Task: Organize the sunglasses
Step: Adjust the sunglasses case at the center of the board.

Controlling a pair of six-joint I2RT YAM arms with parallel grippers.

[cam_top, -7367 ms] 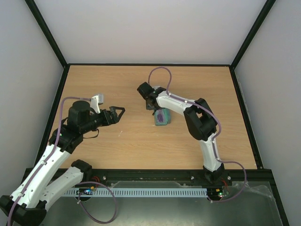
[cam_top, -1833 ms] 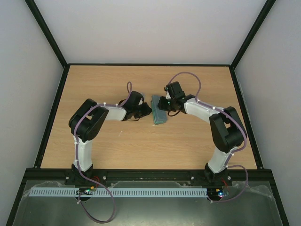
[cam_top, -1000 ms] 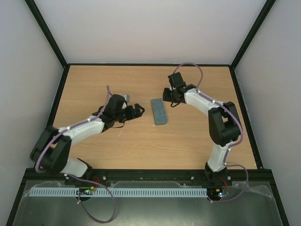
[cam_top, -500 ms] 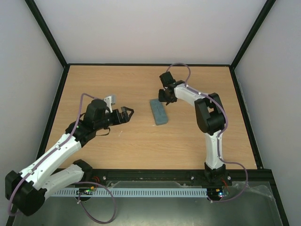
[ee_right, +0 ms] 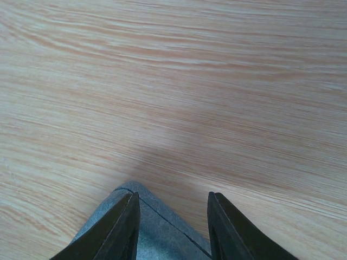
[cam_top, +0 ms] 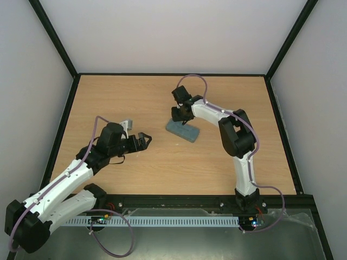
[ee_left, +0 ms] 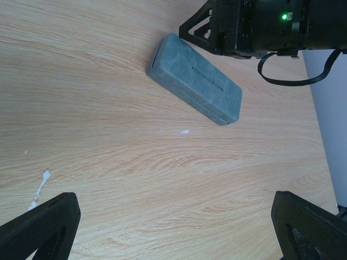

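Observation:
The grey-blue case (cam_top: 182,130) lies closed and aslant on the table. It also shows in the left wrist view (ee_left: 194,78). The sunglasses are not in view anywhere. My right gripper (cam_top: 179,111) hangs over the case's far left end. In the right wrist view its jaws (ee_right: 172,216) stand partly apart, with a corner of the case (ee_right: 157,233) below them; the left finger overlaps the case and the right finger is over bare wood. My left gripper (cam_top: 142,140) is wide open and empty, to the left of the case; its fingertips (ee_left: 38,227) sit at the frame's lower corners.
The light wooden table (cam_top: 135,103) is bounded by a black frame and white walls. A small white speck (ee_left: 185,131) lies near the case, and a white scuff mark (ee_left: 40,184) is on the wood to the left. The right arm's wrist (ee_left: 260,24) is behind the case.
The case has turned from nearly lengthwise to aslant, its far end swung left. My right gripper moved left and nearer, onto that end. My left arm drew back slightly.

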